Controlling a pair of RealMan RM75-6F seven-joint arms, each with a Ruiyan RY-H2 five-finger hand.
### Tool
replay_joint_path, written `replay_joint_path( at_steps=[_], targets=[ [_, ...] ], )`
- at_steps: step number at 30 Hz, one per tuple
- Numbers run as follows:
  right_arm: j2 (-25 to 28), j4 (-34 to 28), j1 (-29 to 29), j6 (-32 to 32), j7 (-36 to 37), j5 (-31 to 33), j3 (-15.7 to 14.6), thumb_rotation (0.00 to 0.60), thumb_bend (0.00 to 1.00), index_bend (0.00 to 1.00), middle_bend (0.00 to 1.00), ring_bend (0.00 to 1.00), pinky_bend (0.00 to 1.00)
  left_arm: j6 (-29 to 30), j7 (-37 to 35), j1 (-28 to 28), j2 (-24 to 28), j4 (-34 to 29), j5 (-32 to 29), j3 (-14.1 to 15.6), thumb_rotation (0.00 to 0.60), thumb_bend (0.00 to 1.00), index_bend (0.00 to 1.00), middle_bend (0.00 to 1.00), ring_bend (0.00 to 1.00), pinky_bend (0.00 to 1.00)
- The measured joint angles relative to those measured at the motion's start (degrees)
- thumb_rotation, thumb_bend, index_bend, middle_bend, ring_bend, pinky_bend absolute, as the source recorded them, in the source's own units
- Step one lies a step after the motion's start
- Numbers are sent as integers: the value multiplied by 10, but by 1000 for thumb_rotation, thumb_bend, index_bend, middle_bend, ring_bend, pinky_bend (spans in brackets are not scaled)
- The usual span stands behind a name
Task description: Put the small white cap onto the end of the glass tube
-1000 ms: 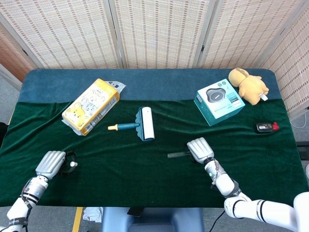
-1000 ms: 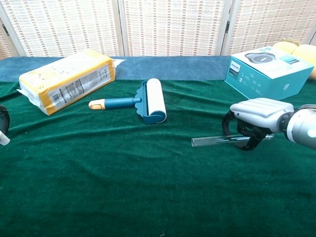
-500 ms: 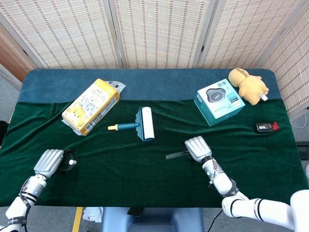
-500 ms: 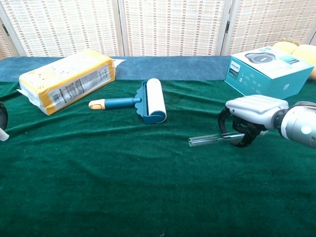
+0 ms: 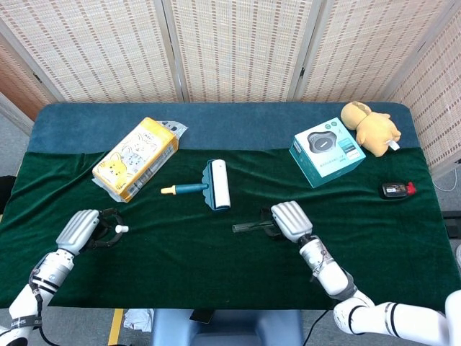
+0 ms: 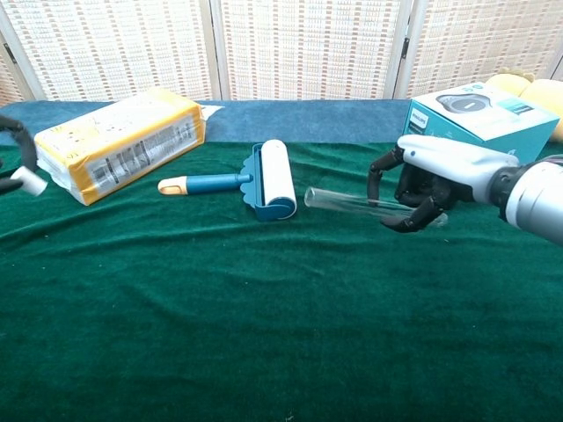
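Observation:
My right hand (image 5: 287, 220) (image 6: 424, 176) grips a clear glass tube (image 5: 246, 227) (image 6: 347, 202) and holds it above the green cloth, its open end pointing toward my left side. At the far left my left hand (image 5: 83, 229) (image 6: 16, 154) pinches the small white cap (image 5: 122, 229) (image 6: 32, 182), also lifted off the cloth. In the chest view only the dark fingers of the left hand show at the frame edge. A wide gap of cloth separates cap and tube.
A blue and white lint roller (image 5: 213, 185) (image 6: 264, 179) lies between the hands toward the back. A yellow package (image 5: 135, 158) (image 6: 119, 141) sits back left, a teal box (image 5: 327, 151) (image 6: 479, 126) and plush toy (image 5: 370, 127) back right, a small black device (image 5: 396, 189) far right.
The right hand lifted the tube off the cloth and carried it toward the left. The left hand rose with the cap and moved inward.

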Motion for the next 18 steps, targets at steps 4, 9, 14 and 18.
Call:
replay_joint_path(
  at_steps=[4,9,14,18],
  targets=[
    [-17,-3,-3,4,47,-12,8,600,620,855,993,1000,1000,14,-23,-7,9,-32,18,-13,600,430,600,1000,883,741],
    [-45,-9,0,5,88,-21,18,600,620,861,993,1000,1000,28,-31,-18,13,-76,31,-29,600,430,602,1000,884,741],
    [-72,-16,6,5,111,-21,29,600,622,863,993,1000,1000,35,-7,-31,9,-107,39,-37,600,431,604,1000,884,741],
    [-92,-18,13,2,120,-17,36,600,625,864,993,1000,1000,34,16,-40,2,-119,45,-37,600,432,605,1000,883,741]
  ],
)
